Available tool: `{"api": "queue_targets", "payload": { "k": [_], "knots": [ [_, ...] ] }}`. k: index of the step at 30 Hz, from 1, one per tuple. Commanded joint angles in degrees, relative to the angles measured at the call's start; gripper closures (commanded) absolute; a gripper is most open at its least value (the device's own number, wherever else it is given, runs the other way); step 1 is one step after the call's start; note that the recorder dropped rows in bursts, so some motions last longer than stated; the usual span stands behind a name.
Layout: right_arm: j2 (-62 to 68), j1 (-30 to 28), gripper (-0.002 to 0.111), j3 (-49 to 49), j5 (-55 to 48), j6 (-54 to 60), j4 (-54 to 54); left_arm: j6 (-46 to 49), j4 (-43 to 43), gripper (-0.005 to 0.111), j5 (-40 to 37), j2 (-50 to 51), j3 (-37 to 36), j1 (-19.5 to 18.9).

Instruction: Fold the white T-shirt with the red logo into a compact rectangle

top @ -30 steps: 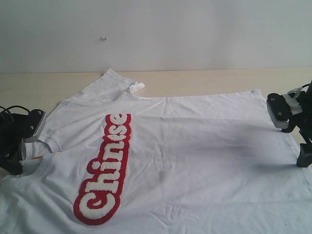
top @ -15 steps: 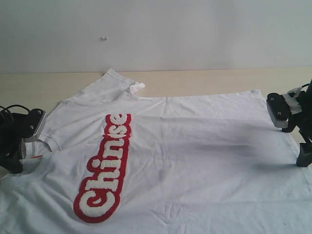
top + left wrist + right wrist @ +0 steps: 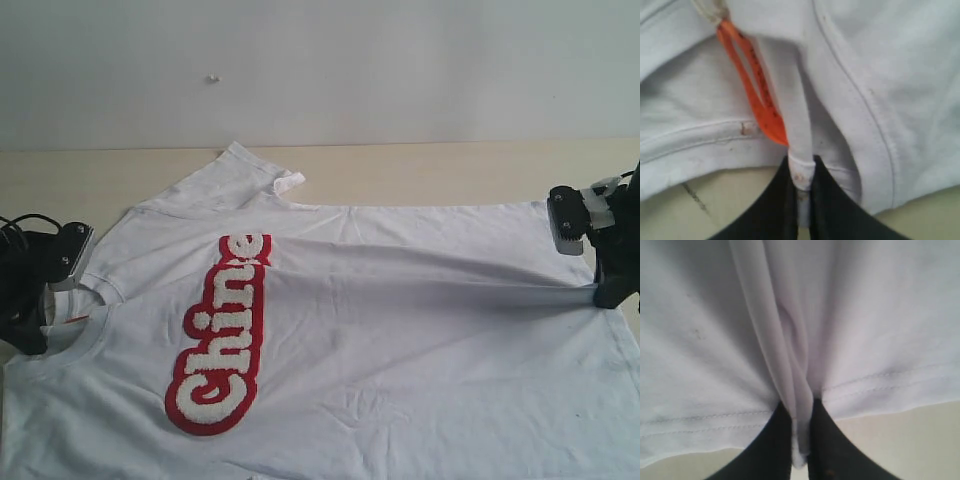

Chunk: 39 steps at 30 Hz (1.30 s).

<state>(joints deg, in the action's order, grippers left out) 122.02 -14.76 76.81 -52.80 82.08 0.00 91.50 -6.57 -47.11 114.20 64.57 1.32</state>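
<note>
Flat, chest up: white T-shirt (image 3: pixel 400 330) spread on the table (image 3: pixel 400 165), red logo (image 3: pixel 222 335) showing.

- Long axis: collar (image 3: pixel 799 145) to hem (image 3: pixel 880 385). Collar end lies to one side of the logo, hem end well apart on the other side. The logo runs crosswise to that axis.
- One sleeve (image 3: pixel 235 165) lies beyond the logo's far end.
- Left gripper (image 3: pixel 802 190): clamped on the collar edge, just beside the orange tag (image 3: pixel 752 95).
- Right gripper (image 3: pixel 801 440): clamped on a pinched fold of the hem. A taut ridge of cloth runs from it toward the logo.

Step judged: both ends gripped for the lengthwise fold. To do it well, raise the two ends level and together. Keep tension even, because both pinches are thin and could slip. Watch that the ridge does not drag the logo askew.
</note>
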Motion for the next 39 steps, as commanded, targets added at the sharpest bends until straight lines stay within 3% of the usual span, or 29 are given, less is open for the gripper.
{"api": "queue_targets", "payload": {
  "k": [1, 8, 11, 19, 26, 33, 39],
  "knots": [
    [2.8, -0.3, 0.108, -1.0, 2.5, -1.7, -1.9, -0.4, 1.3, 0.107, 3.0, 0.5, -0.3, -0.2],
    [2.8, -0.3, 0.108, -1.0, 3.0, -8.3, -0.4, -0.8, -0.5, 0.107, 2.3, 0.5, -0.3, -0.2],
    [2.8, -0.3, 0.108, -1.0, 2.6, -8.8, -0.4, -7.9, -3.8, 0.107, 1.7, 0.7, -0.3, -0.2],
    [2.0, -0.3, 0.108, -1.0, -0.6, -6.7, -0.4, -5.0, -3.7, 0.107, 2.6, 1.1, -0.3, -0.2],
    [-4.1, -0.3, 0.108, -1.0, -0.9, -4.9, 0.0, -9.1, 4.8, 0.107, 2.8, -2.4, -0.3, -0.2],
    [-11.8, -0.2, 0.108, -0.9, 0.2, -2.2, 7.1, -10.7, 4.8, 0.107, 3.0, -9.5, -0.3, -0.2],
    [-19.1, -0.2, 0.108, -0.9, 0.1, -0.9, 13.9, -24.2, 13.0, 0.107, 2.7, -15.8, -0.3, -0.2]
  ]
}}
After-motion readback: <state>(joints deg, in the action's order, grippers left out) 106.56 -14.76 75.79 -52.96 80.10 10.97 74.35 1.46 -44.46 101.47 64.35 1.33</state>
